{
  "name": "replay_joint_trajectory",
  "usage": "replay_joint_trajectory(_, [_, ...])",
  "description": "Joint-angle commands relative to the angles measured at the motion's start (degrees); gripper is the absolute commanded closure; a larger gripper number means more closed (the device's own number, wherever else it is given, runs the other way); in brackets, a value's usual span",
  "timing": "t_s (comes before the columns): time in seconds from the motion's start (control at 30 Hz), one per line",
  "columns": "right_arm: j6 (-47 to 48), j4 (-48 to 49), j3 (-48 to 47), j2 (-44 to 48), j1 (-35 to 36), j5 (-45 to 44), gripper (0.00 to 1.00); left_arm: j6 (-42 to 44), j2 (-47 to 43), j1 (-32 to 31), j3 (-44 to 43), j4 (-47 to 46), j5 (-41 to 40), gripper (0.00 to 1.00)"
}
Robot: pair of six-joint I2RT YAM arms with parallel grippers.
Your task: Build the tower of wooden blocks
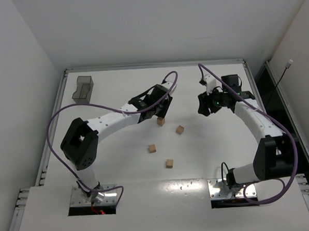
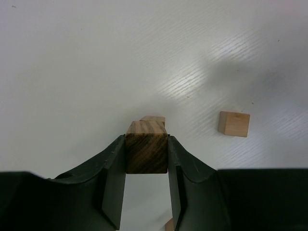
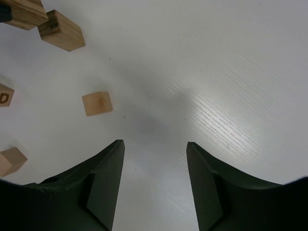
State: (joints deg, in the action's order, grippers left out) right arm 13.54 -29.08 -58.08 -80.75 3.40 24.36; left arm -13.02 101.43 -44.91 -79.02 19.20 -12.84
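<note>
Wood blocks [image 1: 180, 129] lie singly on the white table [image 1: 121, 164], and we take the pinched block [image 2: 147, 156] as our marker — the left gripper [image 2: 147, 143] is clamped on it from both sides. Just beyond it sits a second cube [image 2: 153, 118]; whether they touch we cannot tell. A third cube [image 2: 234, 123] lies near, to its right. A fourth cube [image 1: 152, 148] and a fifth cube [image 1: 169, 163] lie farther off, toward the arm bases. Well right of it the right gripper [image 3: 154, 185] hangs spread — nothing between its fingers.
</note>
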Motion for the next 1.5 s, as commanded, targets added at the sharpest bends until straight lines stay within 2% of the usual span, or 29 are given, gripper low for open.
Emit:
replay_joint_trajectory(0.0, [0.35, 0.16, -2.82, -0.28, -0.41, 1.22, 0.49, -0.96, 0.17, 0.61, -1.75, -1.18, 0.54, 1.00])
replay_joint_trajectory(1.03, [0.87, -0.36, -3.35, -1.34, -0.41, 2.27, 0.47, -1.49, 1.23, 1.14, 1.06, -2.24, 1.59, 1.00])
replay_joint_trajectory(1.17, [0.87, -0.89, -3.35, -1.34, -0.41, 2.80, 0.47, -1.49, 0.70, 1.66, 1.59, -2.24, 1.59, 0.98])
replay_joint_trajectory(1.37, [0.87, -0.89, -3.35, -1.34, -0.41, 2.80, 0.47, -1.49, 0.70, 2.19, 2.12, -2.24, 3.43, 0.86])
replay_joint_trajectory(1.47, [0.87, -0.89, -3.35, -1.86, -0.41, 2.80, 0.47, -2.01, 0.70, 2.81, 2.12, -2.24, 3.44, 0.86])
